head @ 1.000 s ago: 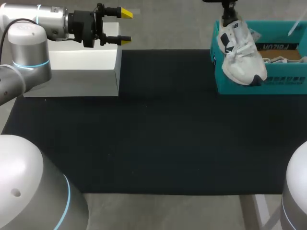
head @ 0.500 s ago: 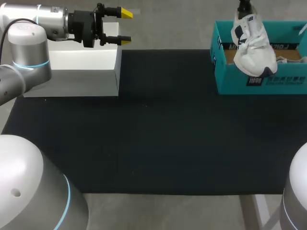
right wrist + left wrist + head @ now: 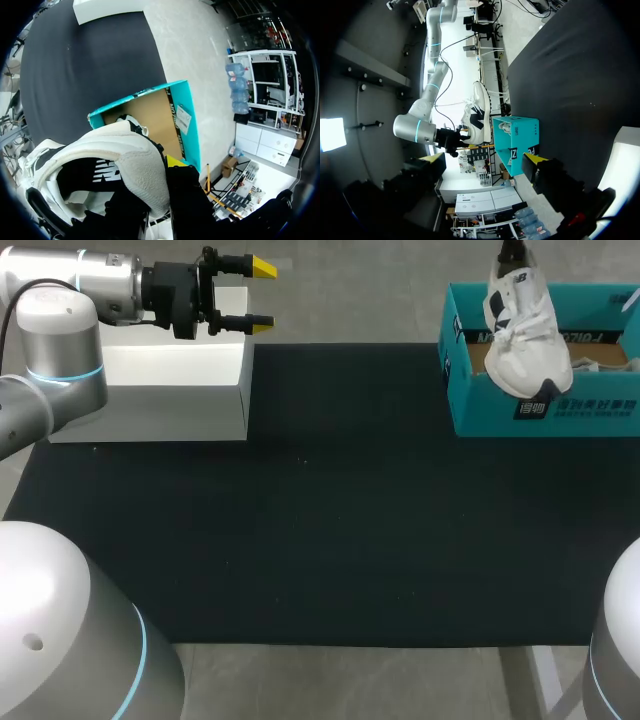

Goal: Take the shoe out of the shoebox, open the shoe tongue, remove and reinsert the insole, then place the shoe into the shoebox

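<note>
A white sneaker (image 3: 525, 335) with dark trim hangs toe-down over the teal shoebox (image 3: 545, 412) at the table's far right. My right gripper (image 3: 512, 254) is shut on its heel end from above. In the right wrist view the sneaker (image 3: 110, 155) fills the space at my right gripper (image 3: 157, 175), with the open shoebox (image 3: 187, 130) below it. My left gripper (image 3: 262, 296) stands open and holds nothing, above the far left of the table. In the left wrist view, beyond my left gripper (image 3: 487, 160), I see the sneaker (image 3: 479, 112) held above the shoebox (image 3: 520, 145).
A white block (image 3: 160, 380) sits at the back left under my left arm. A black mat (image 3: 320, 520) covers the table's middle. Another white item (image 3: 590, 366) lies inside the shoebox.
The right gripper has carried the sneaker from the shoebox's front left corner up and to the right, over the box's inside. My left arm has not moved.
</note>
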